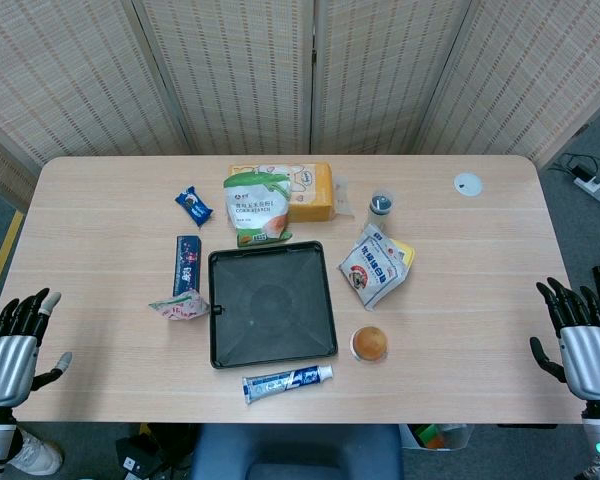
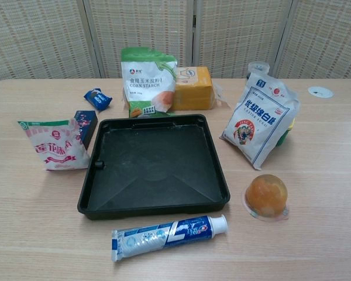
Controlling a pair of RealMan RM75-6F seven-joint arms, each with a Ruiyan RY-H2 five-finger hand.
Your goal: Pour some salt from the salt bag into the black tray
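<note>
I'm seeing the salt bag (image 1: 180, 306) sitting just left of the black tray (image 1: 271, 353), well apart from my left hand (image 1: 12, 352) and right hand (image 1: 582, 345), both resting empty, fingers spread.

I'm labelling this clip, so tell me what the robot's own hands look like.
Both the left hand and the right hand have silver metallic backs with ribbed plates and black fingers. The left hand shows pale grey fingertips. A small green light glows below the right hand. No sleeves are visible.

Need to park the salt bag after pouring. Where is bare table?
Bare: right of the sugar bag toward the right hand; left of the salt bag toward the left hand. Crowded: around the black tray.
</note>
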